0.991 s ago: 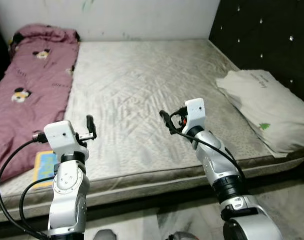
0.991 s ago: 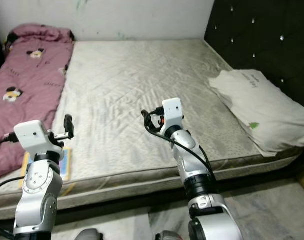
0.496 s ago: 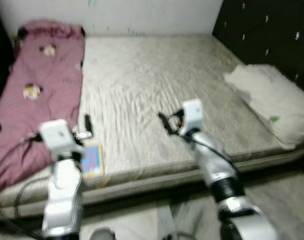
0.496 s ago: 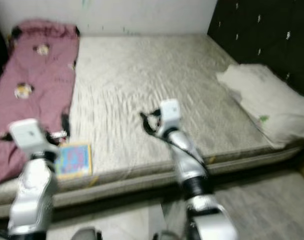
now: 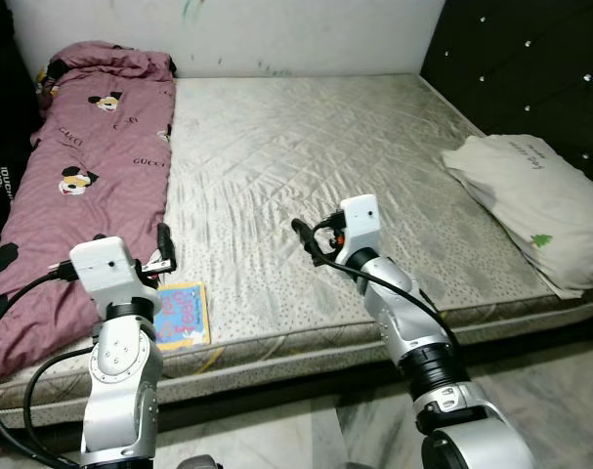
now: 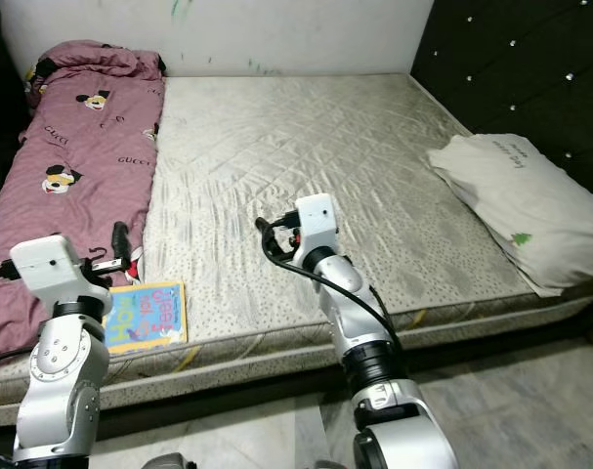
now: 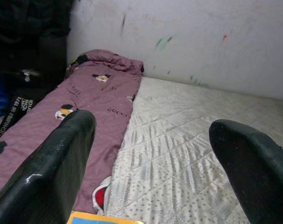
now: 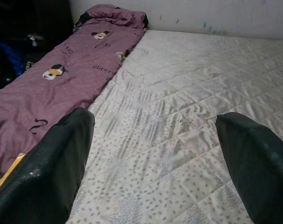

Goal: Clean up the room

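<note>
Partly cut off, book (image 7: 104,218), left pincer (image 7: 155,168) spread

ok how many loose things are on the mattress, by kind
blanket: 1
pillow: 1
book: 1
total: 3
</note>
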Controlling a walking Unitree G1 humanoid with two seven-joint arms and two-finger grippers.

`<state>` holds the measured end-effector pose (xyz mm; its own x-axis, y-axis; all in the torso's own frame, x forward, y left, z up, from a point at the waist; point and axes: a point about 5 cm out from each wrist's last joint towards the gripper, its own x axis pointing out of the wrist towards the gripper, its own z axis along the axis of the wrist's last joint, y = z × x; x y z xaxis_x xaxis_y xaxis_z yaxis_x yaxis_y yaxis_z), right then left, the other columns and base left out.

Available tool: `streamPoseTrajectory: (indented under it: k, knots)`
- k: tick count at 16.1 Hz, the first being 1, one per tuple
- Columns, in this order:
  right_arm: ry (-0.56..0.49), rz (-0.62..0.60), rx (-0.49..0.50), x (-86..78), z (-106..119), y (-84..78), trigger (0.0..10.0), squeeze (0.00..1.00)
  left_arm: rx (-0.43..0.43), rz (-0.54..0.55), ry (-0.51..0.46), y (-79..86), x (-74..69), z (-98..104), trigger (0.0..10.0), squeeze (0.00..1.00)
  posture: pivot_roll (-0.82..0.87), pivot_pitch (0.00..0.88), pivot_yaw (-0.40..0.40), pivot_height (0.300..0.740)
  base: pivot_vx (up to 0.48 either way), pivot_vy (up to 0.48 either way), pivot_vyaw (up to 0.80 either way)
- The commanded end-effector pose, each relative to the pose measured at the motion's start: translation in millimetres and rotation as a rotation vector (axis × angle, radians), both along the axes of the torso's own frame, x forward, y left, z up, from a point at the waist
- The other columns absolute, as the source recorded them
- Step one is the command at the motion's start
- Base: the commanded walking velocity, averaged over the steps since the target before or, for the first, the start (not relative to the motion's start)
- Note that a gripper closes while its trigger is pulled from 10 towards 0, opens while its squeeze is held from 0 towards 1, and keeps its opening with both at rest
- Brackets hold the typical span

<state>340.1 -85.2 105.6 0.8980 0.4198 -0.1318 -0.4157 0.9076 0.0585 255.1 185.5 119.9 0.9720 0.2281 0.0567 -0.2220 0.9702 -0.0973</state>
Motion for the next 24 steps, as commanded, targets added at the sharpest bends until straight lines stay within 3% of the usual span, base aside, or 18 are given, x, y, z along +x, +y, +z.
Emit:
streamPoseTrajectory:
  k: [1,5,13,24]
  knots:
    - [-0.019,-0.001,0.0,3.1,6.1,-0.2,10.0,0.0,-0.004,-0.003,-0.022,-1.3,0.9,5.3,10.0,0.0,-0.01,0.0,-0.047,0.74,0.375,0.0,0.0]
    - [-0.021,0.0,-0.003,3.7,6.3,-0.3,10.0,0.0,-0.004,0.004,-0.017,-0.6,0.8,4.4,10.0,0.0,-0.01,0.0,-0.05,0.74,0.373,0.0,0.0]
    - [-0.014,-0.007,0.0,4.0,5.4,-0.5,10.0,0.0,-0.026,0.052,0.026,2.3,2.0,-1.7,10.0,0.0,-0.01,0.0,-0.05,0.74,0.0,0.0,0.0]
    - [-0.009,0.002,-0.011,3.9,3.5,-0.6,10.0,0.0,-0.064,0.032,0.015,-1.0,2.9,-1.0,10.0,0.0,-0.01,0.0,-0.051,0.74,0.0,0.479,-0.18]
